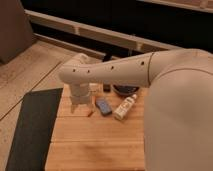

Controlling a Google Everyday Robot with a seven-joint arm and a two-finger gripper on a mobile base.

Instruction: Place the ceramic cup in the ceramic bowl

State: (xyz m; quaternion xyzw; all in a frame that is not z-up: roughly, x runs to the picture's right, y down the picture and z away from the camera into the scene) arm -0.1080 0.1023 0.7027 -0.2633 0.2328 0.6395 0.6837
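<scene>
Gripper [80, 104] left of ceramic bowl [125, 90]; cup's axis hidden

Can see only a sliver of ceramic bowl [125, 90] under the arm [112, 71]. Cut off below, covered at right: bench [95, 142]. Half masked by that arm, low over bench's left rear: pincer [80, 105].

The arm [117, 70] stretches leftward, its wrist [79, 89] bent so the claw [81, 106] hangs pointing downward.

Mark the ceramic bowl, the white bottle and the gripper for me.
ceramic bowl [125, 90]: camera view, on its dark front rim.
white bottle [124, 108]: camera view, on the middle of its body.
gripper [80, 103]: camera view, on its lower end, left of the bowl.
</scene>
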